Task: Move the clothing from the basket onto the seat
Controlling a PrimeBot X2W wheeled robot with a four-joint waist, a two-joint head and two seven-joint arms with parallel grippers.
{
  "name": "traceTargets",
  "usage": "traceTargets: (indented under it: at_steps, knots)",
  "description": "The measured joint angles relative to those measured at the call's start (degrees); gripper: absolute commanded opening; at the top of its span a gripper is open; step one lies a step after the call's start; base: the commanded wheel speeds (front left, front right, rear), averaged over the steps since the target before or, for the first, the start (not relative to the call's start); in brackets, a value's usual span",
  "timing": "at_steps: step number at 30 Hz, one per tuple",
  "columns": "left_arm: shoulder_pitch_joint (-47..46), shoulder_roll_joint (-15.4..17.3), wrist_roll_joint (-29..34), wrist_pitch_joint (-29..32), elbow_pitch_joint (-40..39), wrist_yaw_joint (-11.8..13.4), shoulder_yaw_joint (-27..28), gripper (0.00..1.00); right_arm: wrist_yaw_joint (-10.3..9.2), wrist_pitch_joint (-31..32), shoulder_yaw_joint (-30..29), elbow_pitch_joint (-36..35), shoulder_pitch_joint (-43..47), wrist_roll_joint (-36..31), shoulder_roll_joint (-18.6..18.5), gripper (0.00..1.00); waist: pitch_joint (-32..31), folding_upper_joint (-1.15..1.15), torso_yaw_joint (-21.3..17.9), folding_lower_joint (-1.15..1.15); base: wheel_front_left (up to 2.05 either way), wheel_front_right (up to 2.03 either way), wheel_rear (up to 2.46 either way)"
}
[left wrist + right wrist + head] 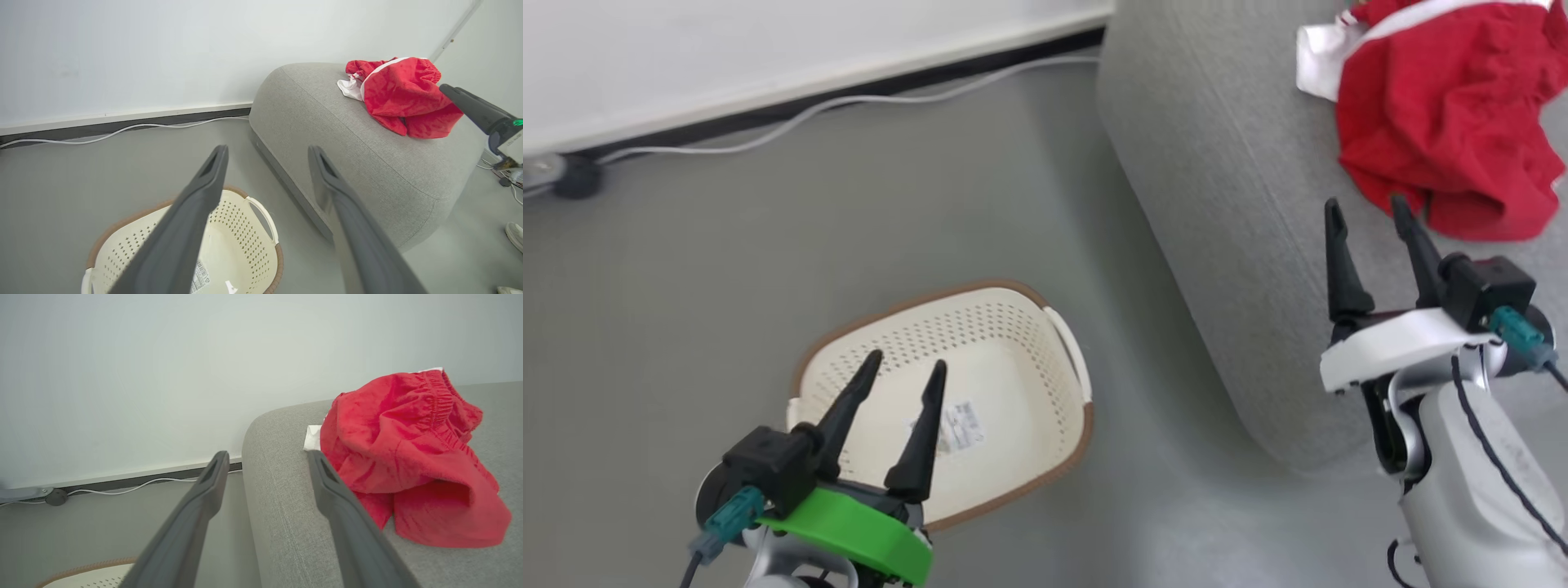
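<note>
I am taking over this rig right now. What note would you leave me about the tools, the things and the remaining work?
Left tool: open, empty, above the basket.
Right tool: open, empty, over the seat, close beside the clothing.
Clothing: heaped on the seat.
Basket: on the floor, only its label visible inside.
Done: nothing of the move yet.
Left: move the clothing into the basket.

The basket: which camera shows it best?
The head view: the basket shows nearly whole, with rim, holes and base label, though the left gripper crosses it. The left wrist view shows its far half behind the fingers; the right wrist view, a sliver of rim.
</note>
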Motion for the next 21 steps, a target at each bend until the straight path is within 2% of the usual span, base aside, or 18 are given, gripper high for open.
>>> traceTargets:
  at_steps: [13,21]
  knots:
    - [4.2,0.1,0.0,-2.7,6.5,2.0,4.6,1.00,-0.57,0.0,1.4,-1.3,11.2,-0.7,0.0,1.00,-9.5,0.00,10.2,0.00,0.00,0.00,0.00]
    - [7.5,1.3,0.0,-3.5,7.4,2.5,8.8,1.00,-0.64,0.0,3.9,-3.5,13.8,-1.6,0.6,1.00,-14.5,0.00,15.6,0.00,0.00,0.00,0.00]
